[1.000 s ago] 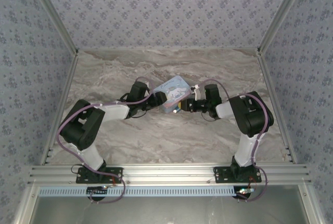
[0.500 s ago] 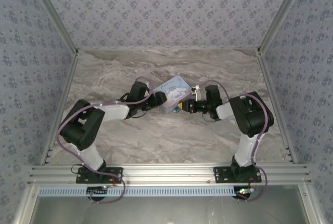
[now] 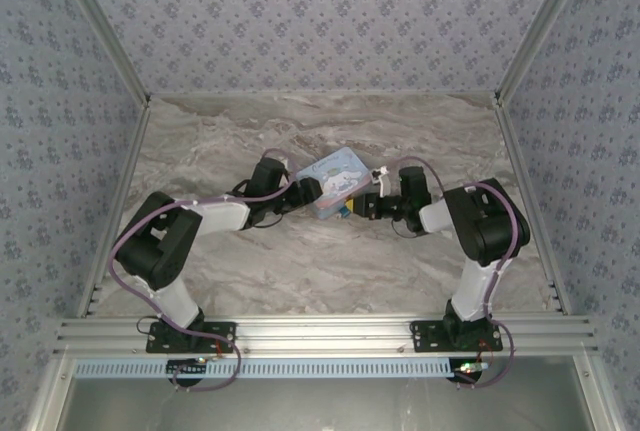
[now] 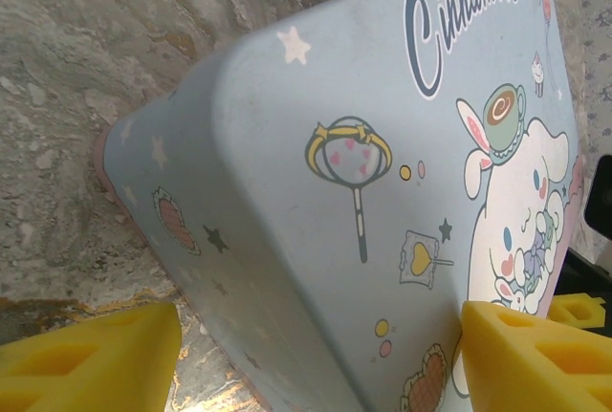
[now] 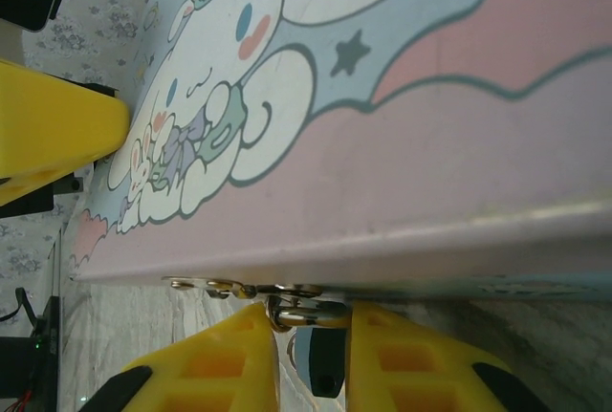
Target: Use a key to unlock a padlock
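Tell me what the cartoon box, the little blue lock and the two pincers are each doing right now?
tin box: lid down.
padlock: hanging at the tin box's edge; whether it is locked cannot be told.
left pincer: open wide, one finger on either side of the tin box.
right pincer: shut on the padlock.

We see a light-blue tin (image 3: 335, 181) with pink band, stars and white cartoon print; teal padlock (image 5: 316, 374); yellow right pincer (image 5: 311, 355); grey-brown marbled counter (image 3: 300, 271); blue-grey floral walls (image 3: 300, 21).
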You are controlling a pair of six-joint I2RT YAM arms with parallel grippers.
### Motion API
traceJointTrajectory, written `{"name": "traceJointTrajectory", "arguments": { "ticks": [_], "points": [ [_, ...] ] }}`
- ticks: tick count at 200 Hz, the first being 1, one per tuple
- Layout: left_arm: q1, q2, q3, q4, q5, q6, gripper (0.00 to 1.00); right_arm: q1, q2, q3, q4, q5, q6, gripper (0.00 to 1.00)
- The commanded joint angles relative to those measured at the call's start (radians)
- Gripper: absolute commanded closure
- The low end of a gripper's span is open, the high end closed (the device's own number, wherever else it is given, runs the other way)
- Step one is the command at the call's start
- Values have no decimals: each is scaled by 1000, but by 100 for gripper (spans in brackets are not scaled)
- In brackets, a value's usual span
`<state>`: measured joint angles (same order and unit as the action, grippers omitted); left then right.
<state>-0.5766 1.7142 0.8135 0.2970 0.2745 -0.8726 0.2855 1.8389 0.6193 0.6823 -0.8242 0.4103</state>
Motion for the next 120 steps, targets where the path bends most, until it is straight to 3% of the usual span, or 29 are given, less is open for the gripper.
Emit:
{"name": "traceJointTrajectory", "arguments": {
  "ticks": [1, 82, 120],
  "points": [
    [0, 14, -26, -163, -42, 35, 25, -23, -34, -20, 4, -13, -23, 76],
    [0, 13, -19, -168, -41, 35, 25, -39, -63, -61, 42, -40, -18, 62],
    [1, 15, -19, -165, -41, 34, 25, -25, -41, -49, 41, -26, -16, 64]
  ]
}}
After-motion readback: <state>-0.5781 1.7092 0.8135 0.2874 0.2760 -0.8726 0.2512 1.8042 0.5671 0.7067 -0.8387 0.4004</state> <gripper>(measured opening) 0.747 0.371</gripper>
